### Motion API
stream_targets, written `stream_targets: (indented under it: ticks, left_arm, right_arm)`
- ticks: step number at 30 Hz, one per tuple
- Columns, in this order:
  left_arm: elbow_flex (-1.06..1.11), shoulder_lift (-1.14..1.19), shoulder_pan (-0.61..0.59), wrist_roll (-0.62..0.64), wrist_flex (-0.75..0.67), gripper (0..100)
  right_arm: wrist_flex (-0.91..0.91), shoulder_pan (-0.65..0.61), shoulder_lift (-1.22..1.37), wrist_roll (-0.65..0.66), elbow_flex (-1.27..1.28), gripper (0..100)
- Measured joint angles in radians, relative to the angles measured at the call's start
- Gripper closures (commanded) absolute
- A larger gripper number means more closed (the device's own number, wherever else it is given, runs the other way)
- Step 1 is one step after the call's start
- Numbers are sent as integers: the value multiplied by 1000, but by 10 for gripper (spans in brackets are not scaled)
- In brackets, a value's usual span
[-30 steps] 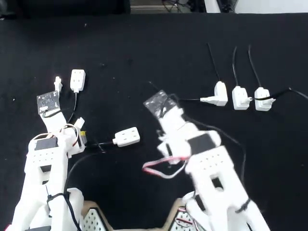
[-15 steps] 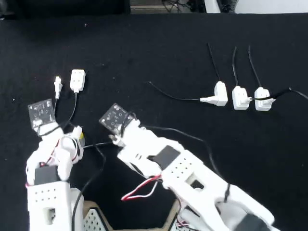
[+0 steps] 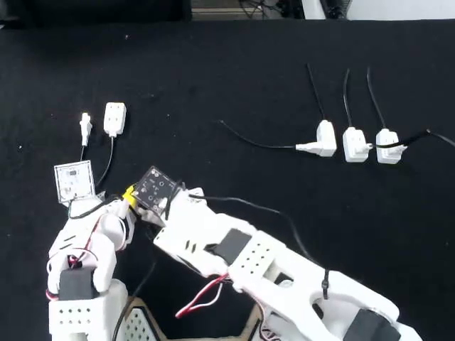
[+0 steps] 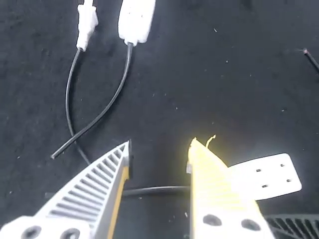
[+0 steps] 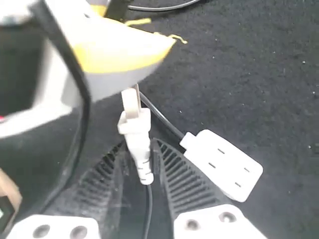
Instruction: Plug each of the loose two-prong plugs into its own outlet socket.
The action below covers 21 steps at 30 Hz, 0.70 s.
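Observation:
My right gripper (image 5: 140, 152) is shut on a small white two-prong plug (image 5: 135, 130), prongs pointing away from the wrist toward the left gripper's yellow finger (image 5: 119, 55). A white outlet socket (image 5: 222, 164) lies on the black table right beside that plug, its slots facing up. My left gripper (image 4: 160, 144) stands open over a black cord (image 4: 154, 190), with the same socket (image 4: 265, 177) just outside its yellow finger. In the high view the right arm (image 3: 227, 249) crosses to the left arm (image 3: 85, 249) at the front left. Another small plug (image 3: 85, 126) and socket (image 3: 114, 118) lie farther back.
Three white plug-and-socket pieces (image 3: 354, 144) with black cords sit in a row at the far right, and a loose cord (image 3: 249, 141) runs from the leftmost one. The two arms crowd the front left corner. The black table (image 3: 213, 78) stretches behind them.
The right arm has swung from the table's middle leftward until its gripper sits against the left gripper, covering the near socket in the high view. The left arm has risen a little.

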Motion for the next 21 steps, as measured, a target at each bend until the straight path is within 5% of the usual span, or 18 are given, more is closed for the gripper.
stream_targets:
  ticks: [21]
  left_arm:
    - [31,-12,83,-80,-6,808]
  right_arm:
    - [69,-8,-167,0,68,988]
